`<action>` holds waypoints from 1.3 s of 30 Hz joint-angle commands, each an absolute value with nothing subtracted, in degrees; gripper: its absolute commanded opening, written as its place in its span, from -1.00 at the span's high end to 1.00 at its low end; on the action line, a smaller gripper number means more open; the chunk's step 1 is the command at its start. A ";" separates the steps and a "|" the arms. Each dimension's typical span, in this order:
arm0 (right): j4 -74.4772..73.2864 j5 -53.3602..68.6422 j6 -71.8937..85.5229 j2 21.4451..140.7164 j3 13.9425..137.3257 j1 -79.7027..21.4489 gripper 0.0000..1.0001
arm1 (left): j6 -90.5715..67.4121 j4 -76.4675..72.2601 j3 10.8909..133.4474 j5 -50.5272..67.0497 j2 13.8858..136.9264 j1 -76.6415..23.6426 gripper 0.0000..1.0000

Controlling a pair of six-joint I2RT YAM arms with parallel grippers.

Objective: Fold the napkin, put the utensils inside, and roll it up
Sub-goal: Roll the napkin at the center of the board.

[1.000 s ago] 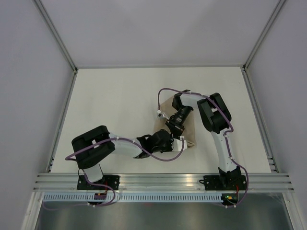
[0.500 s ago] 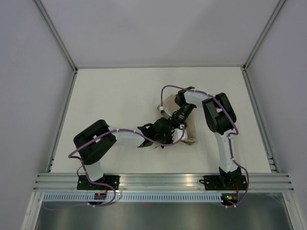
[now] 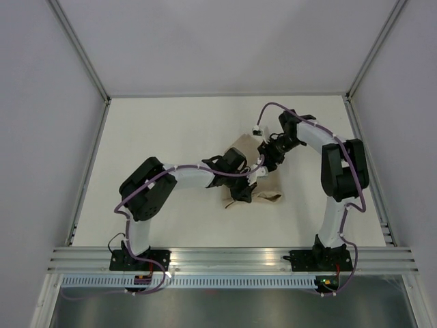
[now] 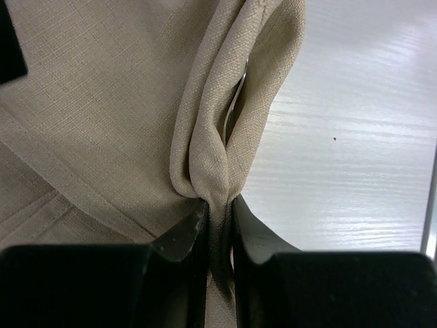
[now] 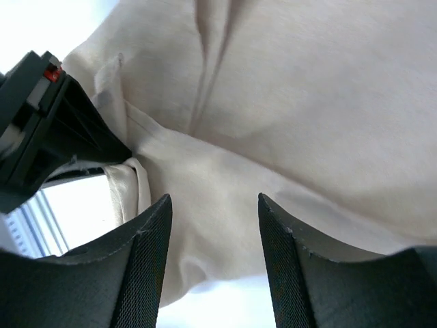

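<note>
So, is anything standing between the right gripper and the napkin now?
Nothing visible. The right gripper, open, faces bare napkin cloth directly. The left gripper pinches a fold of it off to one side, not in the path.

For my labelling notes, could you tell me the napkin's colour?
The napkin is plain tan-beige, unpatterned; clearest in the left wrist view.
</note>
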State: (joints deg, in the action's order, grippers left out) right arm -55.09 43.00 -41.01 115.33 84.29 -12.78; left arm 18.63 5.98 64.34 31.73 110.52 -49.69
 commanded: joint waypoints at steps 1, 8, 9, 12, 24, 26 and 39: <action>-45.90 42.63 -38.42 107.68 79.29 -9.50 -0.19 | 14.68 19.30 70.21 39.18 116.62 -47.90 0.95; -29.82 36.57 -38.50 92.58 62.17 -8.00 -0.18 | 11.17 26.98 78.83 44.91 124.27 -45.53 0.95; -29.10 36.39 -39.02 91.24 60.83 -7.91 -0.18 | 10.29 27.50 79.79 45.61 125.50 -44.74 0.95; -27.77 37.35 -41.83 85.97 56.70 -7.91 -0.18 | 8.18 30.05 82.43 47.45 128.22 -43.16 0.95; -21.37 34.65 -50.53 66.11 38.86 -20.09 -0.19 | 4.84 38.75 90.26 48.08 134.91 -41.75 0.95; -17.24 31.74 -50.36 63.29 34.73 -23.54 -0.21 | 4.92 39.64 91.49 48.43 135.87 -41.75 0.95; -4.49 19.34 -52.38 66.44 27.07 -36.90 -0.23 | 5.10 42.89 94.39 49.66 138.34 -40.87 0.95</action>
State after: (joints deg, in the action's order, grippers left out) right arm -10.81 22.90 -50.43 66.06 28.27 -34.26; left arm 5.74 38.15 95.07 57.63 134.43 -40.99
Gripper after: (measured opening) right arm 0.618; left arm 0.200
